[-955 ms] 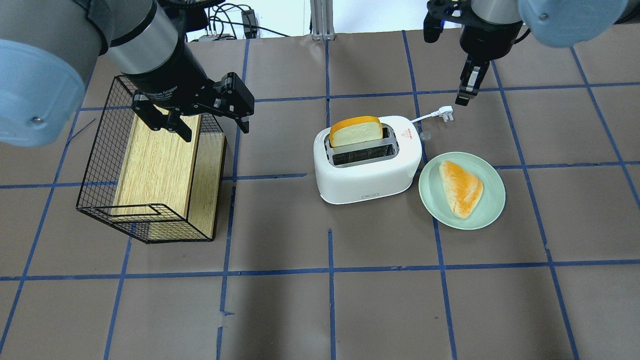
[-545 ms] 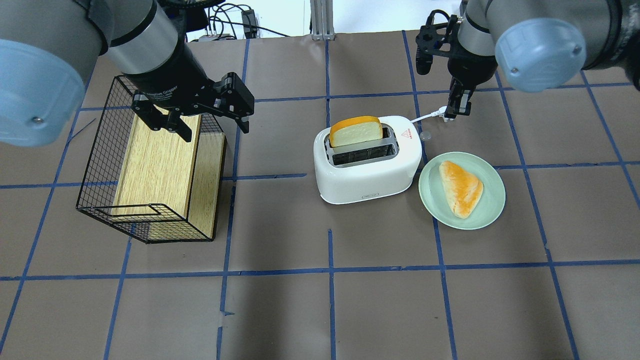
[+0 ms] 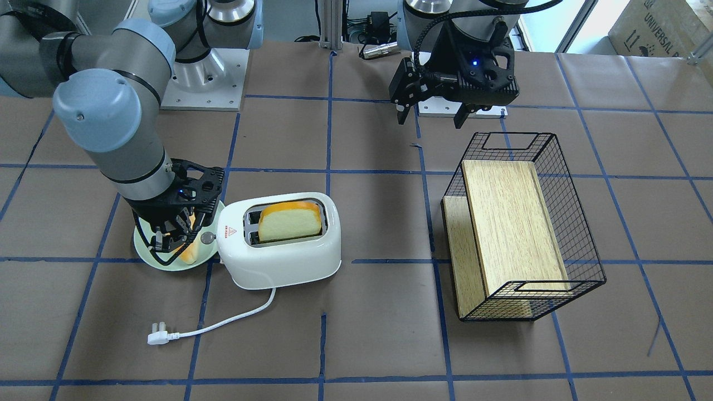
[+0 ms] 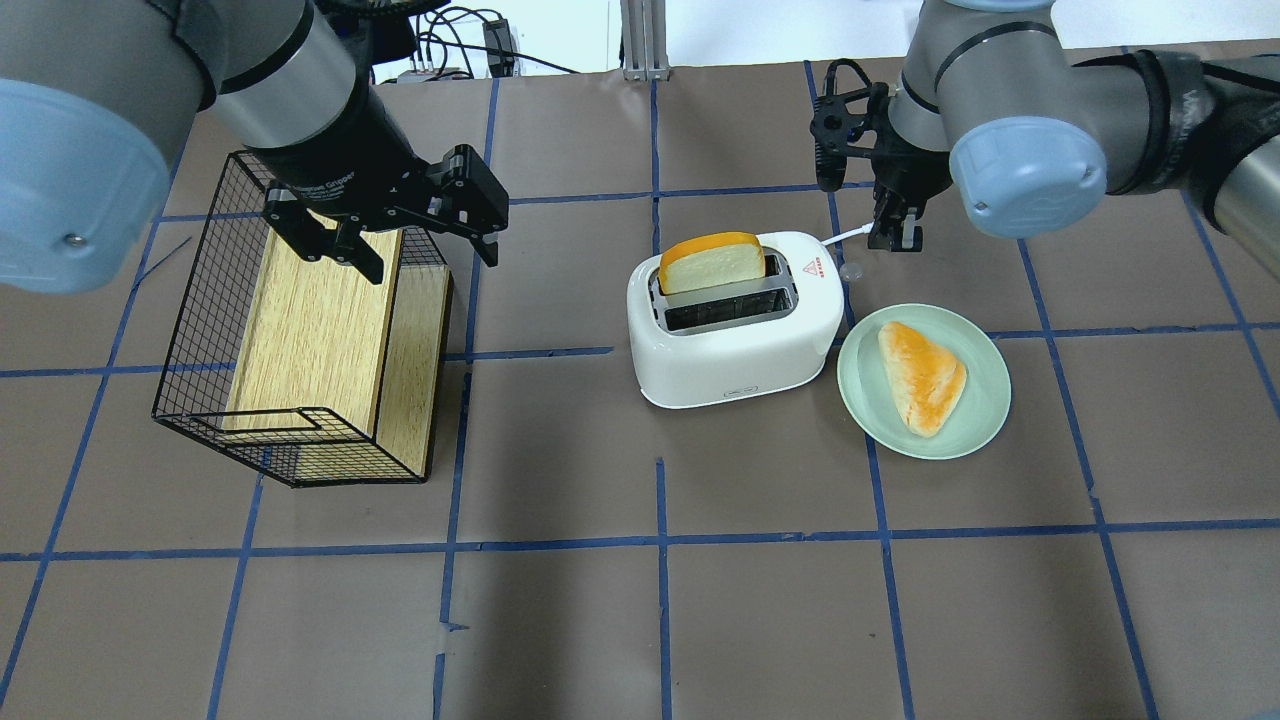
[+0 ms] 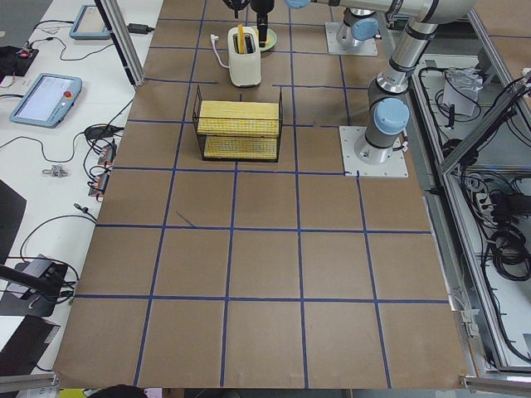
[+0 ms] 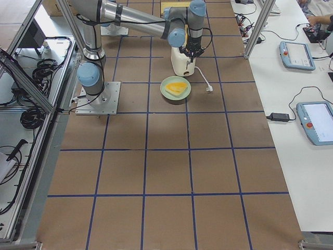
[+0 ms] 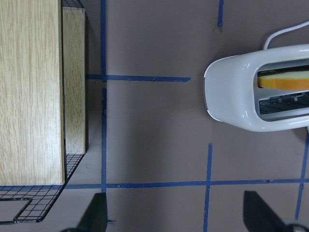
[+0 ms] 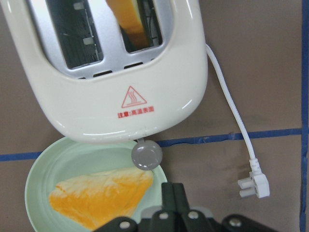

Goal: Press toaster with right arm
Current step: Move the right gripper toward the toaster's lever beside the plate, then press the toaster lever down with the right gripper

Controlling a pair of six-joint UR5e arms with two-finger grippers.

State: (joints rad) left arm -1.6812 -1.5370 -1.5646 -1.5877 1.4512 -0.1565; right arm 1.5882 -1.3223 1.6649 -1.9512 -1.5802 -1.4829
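- The toaster (image 4: pixel 735 350) is set upright near the middle of the worktop (image 4: pixel 640 620). A slice of bread (image 4: pixel 712 265) is stood in the slot nearer the operators' edge.
- The right fingers (image 4: pixel 893 232) are pressed together, and nothing is held. They are hung just beside the silver knob (image 8: pixel 146 155) on the toaster's end; whether it is touched cannot be told.
- A pale green plate (image 4: pixel 985 420) with a second piece of bread (image 4: pixel 922 375) is placed just beside that same end.
- The white cord (image 3: pixel 234 323) is trailed toward the operators' edge, and its plug (image 3: pixel 157 337) is laid flat.
- The left fingers (image 4: pixel 486 238) are spread wide with nothing gripped. They are held above the bare worktop beside a wire basket (image 4: pixel 200 330) with a wooden box (image 4: pixel 310 330) inside, well apart from the toaster.
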